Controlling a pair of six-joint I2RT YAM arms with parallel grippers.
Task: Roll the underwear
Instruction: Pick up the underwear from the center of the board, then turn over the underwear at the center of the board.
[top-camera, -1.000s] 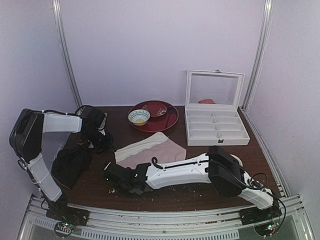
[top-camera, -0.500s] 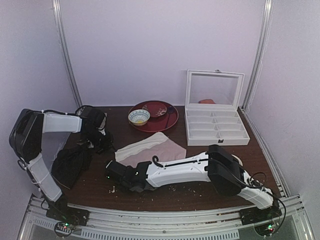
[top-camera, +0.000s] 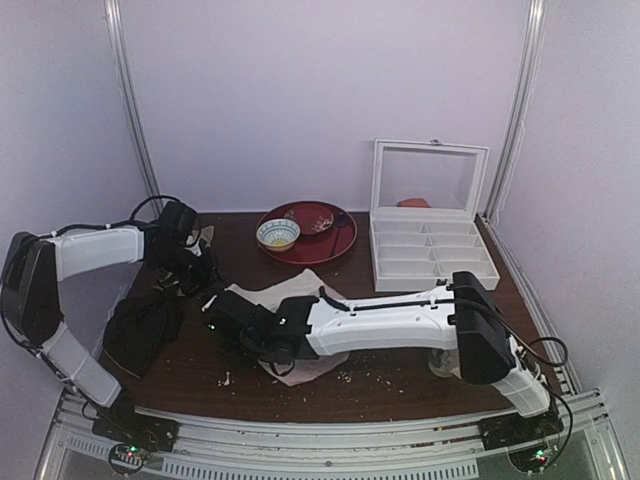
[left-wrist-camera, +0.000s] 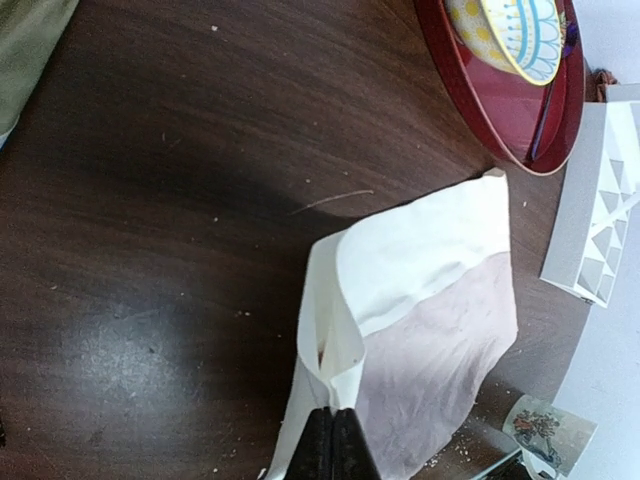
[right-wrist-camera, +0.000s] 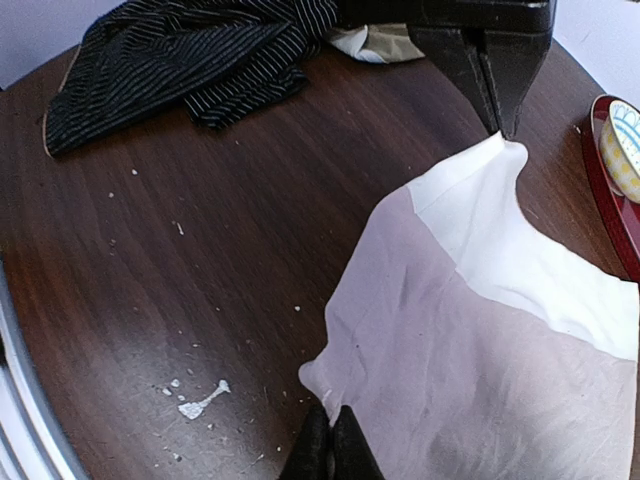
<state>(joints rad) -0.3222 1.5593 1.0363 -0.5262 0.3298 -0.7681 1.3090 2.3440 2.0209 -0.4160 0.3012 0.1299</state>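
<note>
The underwear (left-wrist-camera: 440, 330) is pale pink with a whitish waistband (right-wrist-camera: 520, 260). It lies partly lifted on the dark table, under my right arm in the top view (top-camera: 318, 362). My left gripper (left-wrist-camera: 333, 425) is shut on the waistband's edge, which folds up into a loop above the jaws. It shows in the top view (top-camera: 207, 287) and the right wrist view (right-wrist-camera: 497, 115). My right gripper (right-wrist-camera: 333, 435) is shut on a pink corner of the underwear just above the table; it also shows in the top view (top-camera: 226, 322).
A black striped cloth (right-wrist-camera: 180, 50) lies at the left (top-camera: 140, 330). A beige-olive cloth (left-wrist-camera: 25, 45) is behind it. A red plate (top-camera: 335, 235) with a bowl (top-camera: 277, 234), a white compartment box (top-camera: 432, 255) and a mug (left-wrist-camera: 540, 430) are nearby. Crumbs dot the table.
My right gripper has moved away from the near edge onto the underwear's left side. The underwear has shifted toward the near edge, under the right arm. My left arm has drawn back a little to the left.
</note>
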